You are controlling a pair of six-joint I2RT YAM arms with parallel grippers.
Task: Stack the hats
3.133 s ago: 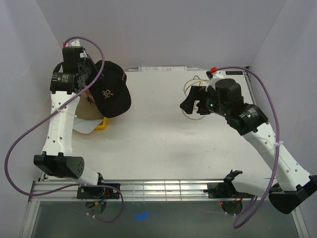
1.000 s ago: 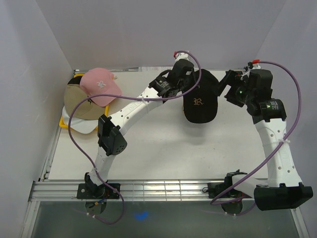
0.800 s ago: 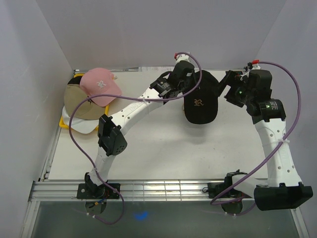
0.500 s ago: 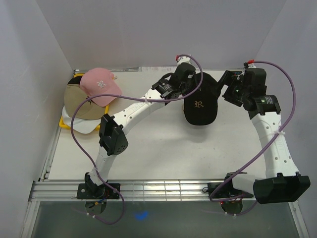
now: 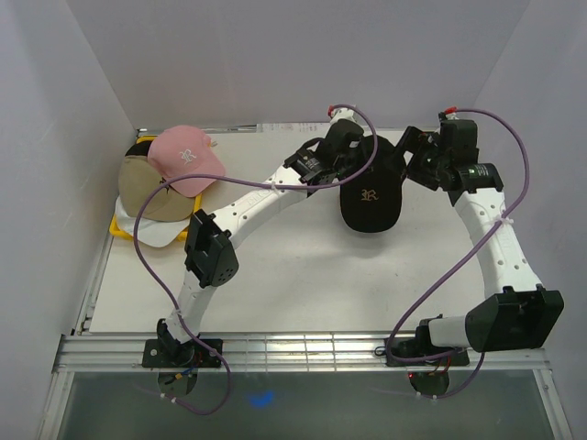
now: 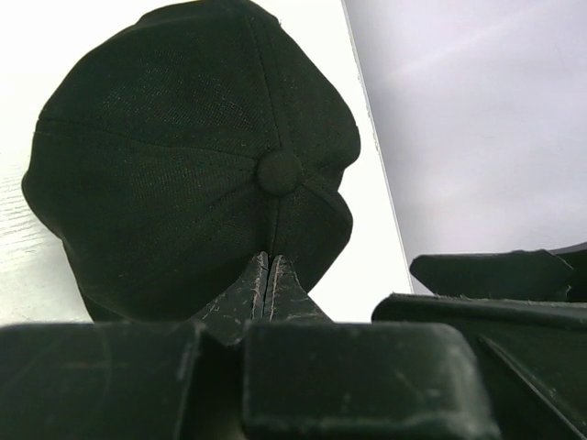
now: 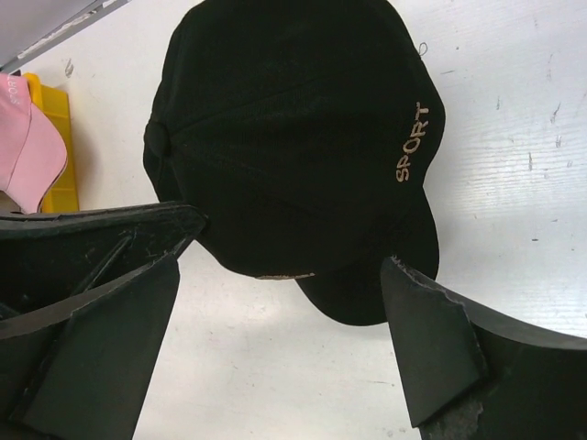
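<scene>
My left gripper (image 5: 356, 167) is shut on the rear crown of the black hat (image 5: 371, 192) and holds it over the back right of the table. In the left wrist view the fingertips (image 6: 268, 275) pinch together just below the black hat's (image 6: 183, 156) top button. My right gripper (image 5: 409, 163) stands wide open right beside the hat. In the right wrist view the black hat (image 7: 293, 137), with "SPORT" on its side, sits just beyond my open right gripper (image 7: 275, 339). A pink hat (image 5: 185, 158) tops a tan hat (image 5: 151, 194) and a white hat (image 5: 156, 235) at the left.
The pile of hats rests on a yellow tray (image 5: 190, 233) at the table's left edge, against the left wall. The tray (image 7: 60, 137) and pink hat (image 7: 27, 147) also show in the right wrist view. White walls close in the back and both sides.
The left arm has carried the black hat from the pile at the left across to the back right. Over the last second the right gripper moved back and left toward it, jaws slightly wider.
</scene>
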